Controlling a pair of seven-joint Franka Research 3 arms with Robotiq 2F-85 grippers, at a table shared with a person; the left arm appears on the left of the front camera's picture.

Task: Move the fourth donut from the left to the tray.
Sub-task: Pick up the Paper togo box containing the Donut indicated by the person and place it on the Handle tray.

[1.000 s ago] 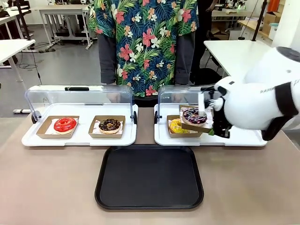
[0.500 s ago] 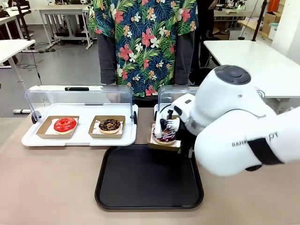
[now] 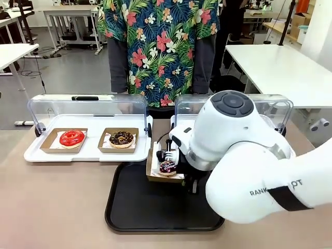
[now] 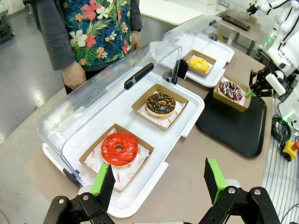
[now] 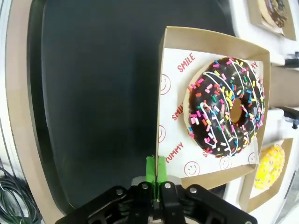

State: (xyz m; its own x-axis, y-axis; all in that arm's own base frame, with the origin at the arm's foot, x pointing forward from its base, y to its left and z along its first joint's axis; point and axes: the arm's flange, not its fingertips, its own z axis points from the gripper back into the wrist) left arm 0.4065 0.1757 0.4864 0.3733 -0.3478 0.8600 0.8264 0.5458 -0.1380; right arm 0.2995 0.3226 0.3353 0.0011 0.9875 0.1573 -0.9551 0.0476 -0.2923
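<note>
The fourth donut, chocolate-glazed with pink and white drizzle and sprinkles, sits in its brown cardboard holder. My right gripper is shut on the holder's edge and holds it over the back left part of the black tray. In the right wrist view the green pads pinch the holder's wall, with the donut beyond and the tray underneath. From the left wrist view the donut hangs over the tray, and my left gripper is open above the table.
A white tray with a raised clear lid holds a red donut and a nut-crumbed chocolate donut. A second lidded tray carries a yellow donut. A person in a floral shirt stands at the far edge.
My right arm has carried the donut in its holder out of the right white tray, leftward and toward me, to above the black tray. The gripper has stayed shut.
</note>
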